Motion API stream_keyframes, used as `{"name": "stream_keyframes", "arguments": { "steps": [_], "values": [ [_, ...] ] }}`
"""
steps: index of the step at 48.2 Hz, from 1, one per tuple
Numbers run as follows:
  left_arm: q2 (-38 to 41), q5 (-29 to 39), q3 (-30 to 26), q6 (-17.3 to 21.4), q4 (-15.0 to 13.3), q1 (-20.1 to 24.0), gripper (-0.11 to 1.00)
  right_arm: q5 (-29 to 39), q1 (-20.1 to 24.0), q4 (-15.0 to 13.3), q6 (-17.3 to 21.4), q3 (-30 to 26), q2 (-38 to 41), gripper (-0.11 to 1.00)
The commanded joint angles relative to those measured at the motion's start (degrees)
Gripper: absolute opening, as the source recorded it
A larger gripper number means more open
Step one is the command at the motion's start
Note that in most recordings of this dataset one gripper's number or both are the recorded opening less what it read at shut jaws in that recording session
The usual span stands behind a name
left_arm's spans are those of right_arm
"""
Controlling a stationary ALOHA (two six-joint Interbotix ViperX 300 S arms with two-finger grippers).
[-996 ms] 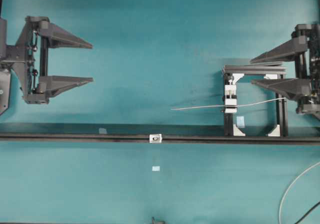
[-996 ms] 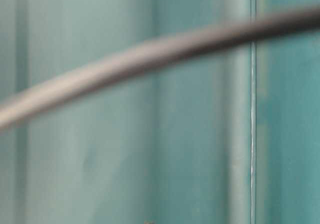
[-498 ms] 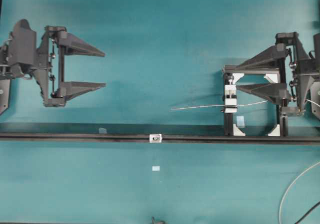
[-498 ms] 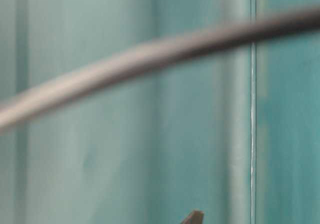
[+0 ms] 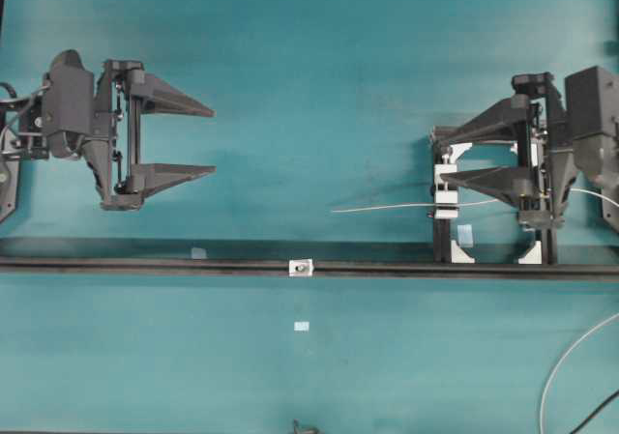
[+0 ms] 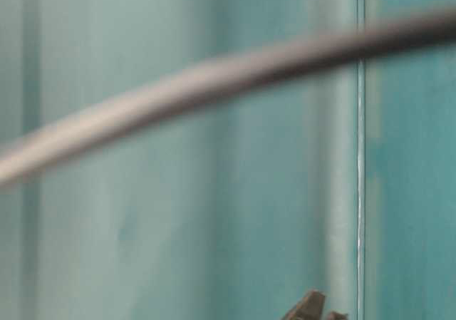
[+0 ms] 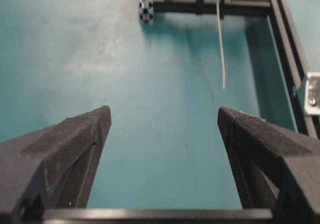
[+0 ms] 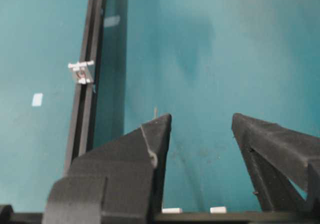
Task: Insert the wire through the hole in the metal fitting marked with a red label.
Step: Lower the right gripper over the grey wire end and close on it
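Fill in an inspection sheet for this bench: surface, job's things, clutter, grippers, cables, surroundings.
Surface: teal mat, black rail across it.
Job's things: wire held in the white clamp, free end pointing left; fitting on the rail, nothing through its hole.
Clutter: pale tape bits.
Grippers: left gripper open, empty; right gripper open over the clamp frame.
Cables: white cable, black cable, lower right.
Surroundings: nothing seen.

The left claw [image 5: 213,141] reaches in from the left edge of the overhead view, level, its two fingers spread wide with nothing between them. The right claw [image 5: 443,156] reaches in from the right edge, fingers parted less widely, pointing toward the left one.
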Motion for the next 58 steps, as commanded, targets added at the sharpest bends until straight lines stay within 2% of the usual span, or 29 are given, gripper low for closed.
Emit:
{"name": "stream_keyframes", "arguments": {
  "steps": [1, 8, 18, 58],
  "values": [
    [0.4, -0.7, -0.5, 0.0, 0.0, -0.3, 0.87, -1.1, 0.5, 0.0, 0.1, -1.5, 1.3, 0.64],
    [1.2, -1.1, -0.7, 0.0, 0.0, -0.4, 0.86, -2.6, 1.2, 0.0, 0.4, -1.8, 4.0, 0.64],
    [2.1, -1.1, -0.5, -0.1, 0.0, -0.5, 0.86, -2.8, 1.8, 0.1, 2.6, -2.6, 8.0, 0.63],
    [4.3, -1.1, -0.9, -0.3, 0.0, -1.6, 0.86, -4.3, 4.0, 0.0, 4.3, -9.0, 22.5, 0.63]
  ]
}}
